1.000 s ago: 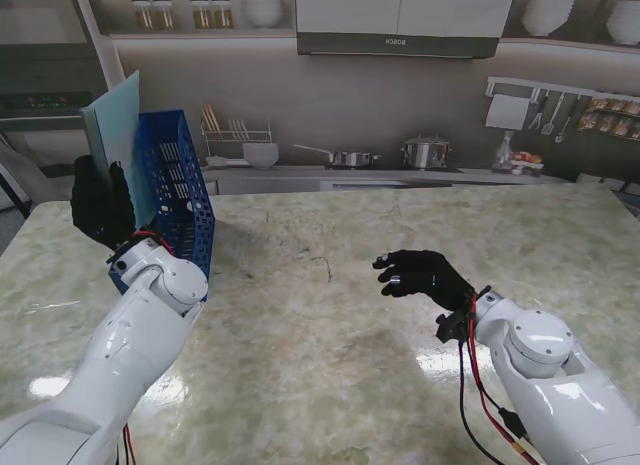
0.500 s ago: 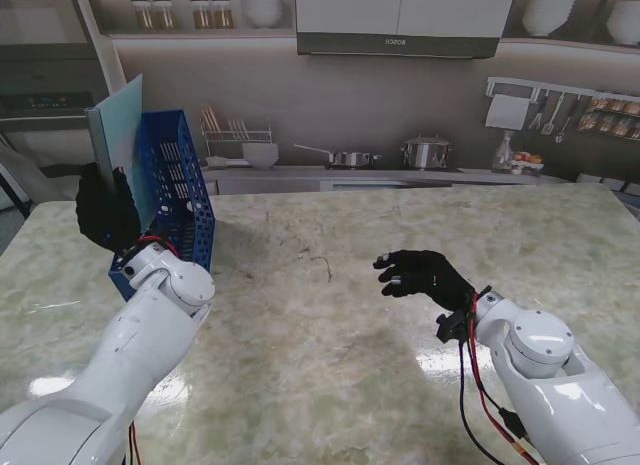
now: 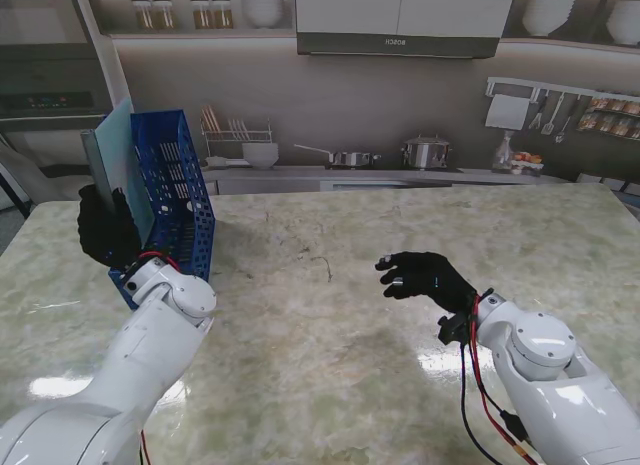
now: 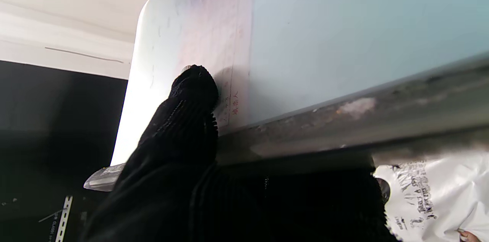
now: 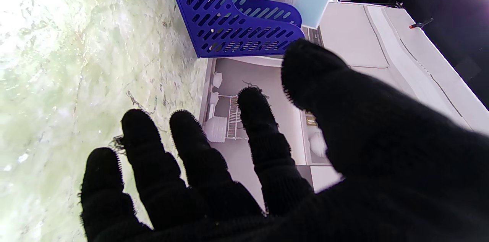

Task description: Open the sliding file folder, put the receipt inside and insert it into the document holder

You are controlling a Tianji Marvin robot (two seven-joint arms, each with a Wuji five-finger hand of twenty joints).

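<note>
Gripping the pale-blue file folder (image 3: pixel 118 170) upright w/ L hand (image 3: pixel 107 228) at the blue document holder (image 3: pixel 178 200), lower it straight between walls; R hand (image 3: pixel 425 277) hovers empty, fingers apart.

**Marble bench, one holder standing on it**

The bench (image 3: pixel 330 315) has a pale green-veined marble top. A blue slotted document holder (image 3: pixel 178 200) stands upright on it, just beside the left hand (image 3: pixel 108 228) and well apart from the right hand (image 3: pixel 428 277).

The file folder (image 3: pixel 112 163) stands in the document holder (image 3: pixel 175 200) at table's (image 3: pixel 330 325) left.
</note>
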